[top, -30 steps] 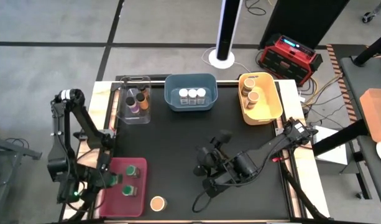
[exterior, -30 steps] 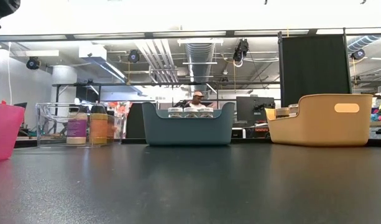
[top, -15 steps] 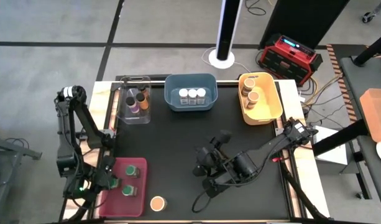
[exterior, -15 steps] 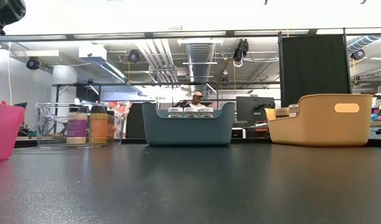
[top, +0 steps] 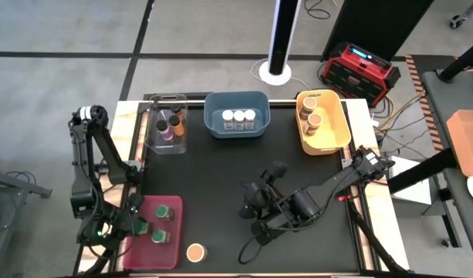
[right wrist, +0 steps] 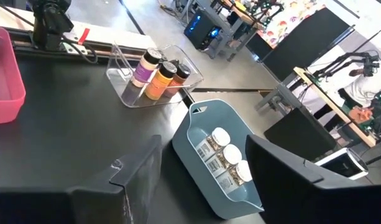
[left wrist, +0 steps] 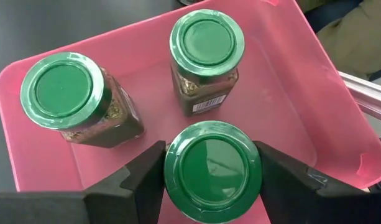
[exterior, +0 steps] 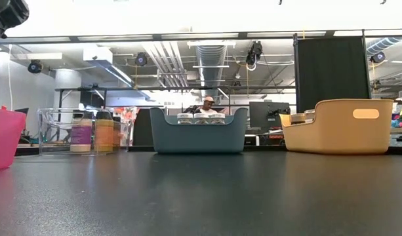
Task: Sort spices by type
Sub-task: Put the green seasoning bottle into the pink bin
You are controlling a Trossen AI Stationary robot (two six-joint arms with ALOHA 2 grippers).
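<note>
Your left gripper (left wrist: pixel 212 180) sits over the red bin (top: pixel 174 251) at the lower left of the high view. Its fingers (left wrist: pixel 140 177) bracket a green-lidded jar (left wrist: pixel 212 169) on both sides. From the wrist view they look to touch the lid, so I read it as gripping, not released yet. The jar hangs over the bin's near end, with two other green-lidded jars (left wrist: pixel 206 53) already standing inside. So this is the drop spot for greens.

The sort logic is visible in the layout:
- clear bin (top: pixel 165 127), upper left: three dark-lidded jars (top: pixel 173 123)
- blue bin (top: pixel 236 116), top centre: three white-lidded jars (top: pixel 238 117)
- yellow bin (top: pixel 325 123), upper right: brown-lidded jars (top: pixel 312 114)
- red bin: greens

One tan-lidded jar (top: pixel 195 252) stands loose on the black table (top: pixel 221 177), just right of the red bin at the bottom edge. That looks like the last stray, and it probably goes with the yellow bin or the clear one. I can't read its label.

Your right gripper (right wrist: pixel 202 180) is parked mid-table, lower centre of the high view. Its fingers are apart with nothing between them, facing the bins.

Judgement: lower the jar before letting go, since it could tip against its neighbours.
</note>
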